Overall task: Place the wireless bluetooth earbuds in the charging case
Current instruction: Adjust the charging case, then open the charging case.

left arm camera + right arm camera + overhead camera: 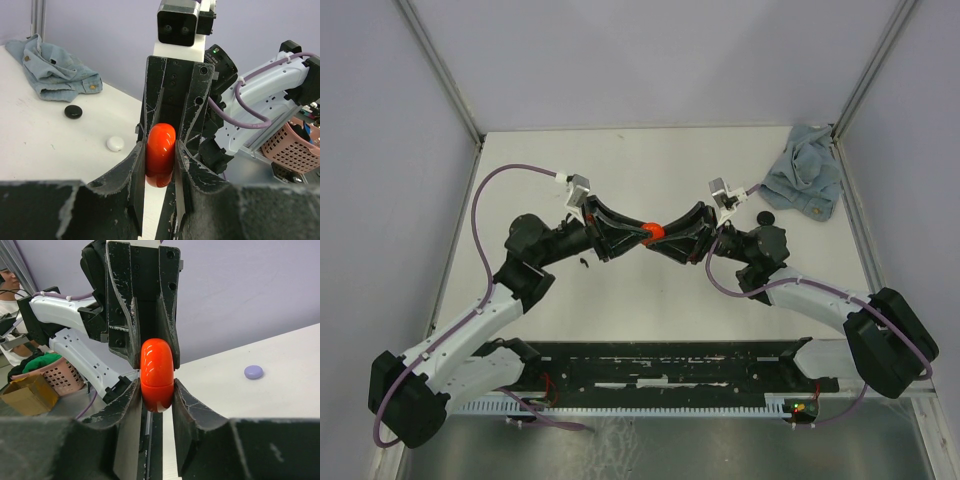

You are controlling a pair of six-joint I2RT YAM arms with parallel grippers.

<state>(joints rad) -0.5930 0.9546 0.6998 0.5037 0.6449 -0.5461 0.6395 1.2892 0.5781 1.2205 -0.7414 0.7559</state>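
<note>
A glossy red charging case hangs above the middle of the table, lid closed, its seam showing in the right wrist view. My left gripper is shut on one end of the case, a finger pressed against each flat side. My right gripper comes from the opposite side and is shut on the other end, pads touching both sides. Two tiny dark specks lie on the table under the left arm, too small to tell whether they are earbuds.
A crumpled blue cloth lies at the back right corner. Round discs lie on the table: a black one, a white one and a lilac one. A pink basket stands beyond the table.
</note>
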